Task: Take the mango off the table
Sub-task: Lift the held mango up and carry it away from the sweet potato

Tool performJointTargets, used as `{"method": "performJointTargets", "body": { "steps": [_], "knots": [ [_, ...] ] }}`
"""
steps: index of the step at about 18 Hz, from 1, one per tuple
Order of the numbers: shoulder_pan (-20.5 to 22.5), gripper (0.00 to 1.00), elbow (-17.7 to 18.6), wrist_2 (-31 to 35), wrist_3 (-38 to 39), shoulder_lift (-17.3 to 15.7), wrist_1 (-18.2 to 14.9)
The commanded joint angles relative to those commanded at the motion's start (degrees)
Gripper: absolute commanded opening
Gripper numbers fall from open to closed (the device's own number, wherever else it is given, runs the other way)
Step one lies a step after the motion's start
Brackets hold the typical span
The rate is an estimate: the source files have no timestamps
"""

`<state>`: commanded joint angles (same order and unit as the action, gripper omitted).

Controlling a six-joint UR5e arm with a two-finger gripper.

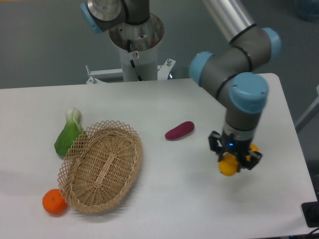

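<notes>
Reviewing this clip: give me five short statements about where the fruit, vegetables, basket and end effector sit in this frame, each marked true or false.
1. The end effector is closed around the mango. True.
2. The purple vegetable lies inside the wicker basket. False: it lies on the table, to the right of the basket.
3. The tangerine sits by the basket's lower left edge. True.
4. The green leafy vegetable is to the right of the mango. False: it is far to the left, beside the basket.
5. The basket holds the tangerine. False: the basket is empty.
</notes>
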<state>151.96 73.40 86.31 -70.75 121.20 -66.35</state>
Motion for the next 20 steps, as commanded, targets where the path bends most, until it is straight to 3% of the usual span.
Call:
{"method": "performJointTargets", "body": {
  "steps": [5,11,20],
  "knots": [
    [2.7,0.39,-0.8,0.3,-3.4,1.8,0.0],
    [3.1,0.39,-3.2,1.5,-6.2,3.2,-1.1],
    [2.8,0.40,-3.4,3.3,-6.4,3.4,-1.5]
  ]
}}
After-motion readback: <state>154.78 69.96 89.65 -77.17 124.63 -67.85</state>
